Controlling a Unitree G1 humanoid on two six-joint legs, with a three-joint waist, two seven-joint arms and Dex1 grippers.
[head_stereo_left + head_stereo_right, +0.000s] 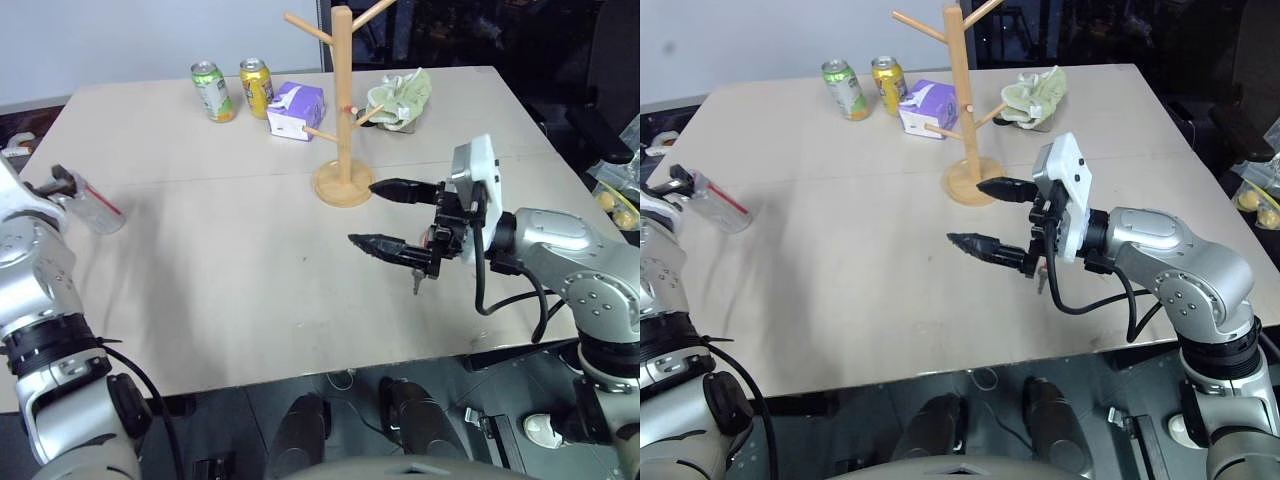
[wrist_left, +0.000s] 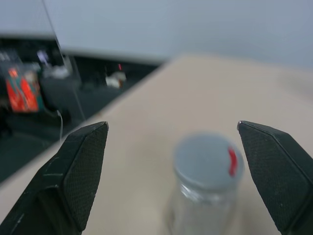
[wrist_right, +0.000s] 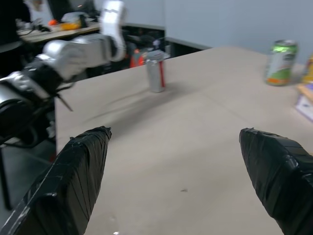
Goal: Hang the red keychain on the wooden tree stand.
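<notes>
Broad beige table [image 1: 250,300], carrying everything.

Toward the far edge, around its middle: the wooden tree stand [image 1: 342,110], upright on its round base, no cord seen on the pegs in view.

Just beside that base, on the side of the table's right edge: the right gripper [image 1: 361,213], raised above the surface, pointing across toward the left edge, jaws spread wide and clamping nothing between them.

At the table's left edge: the left gripper [image 2: 171,125], released, fingers standing apart on either side of the top of a clear jar [image 1: 95,208] with a silver lid and a red mark, not touching it as far as can be told.

Near the far edge, left of the stand: a purple tissue box [image 1: 296,110], a green can [image 1: 213,91] and a yellow can [image 1: 256,86]; right of the stand, a crumpled green cloth [image 1: 402,98].

Smallest: the red keychain [image 1: 416,282], lying on the table, seen beneath the right gripper's lower finger, dark key lying there too, a trace of red above it.

Judged progress: keychain still on the table, not yet picked up; left to do, picking it up, raising the loop to a peg, slipping it over and letting go.
</notes>
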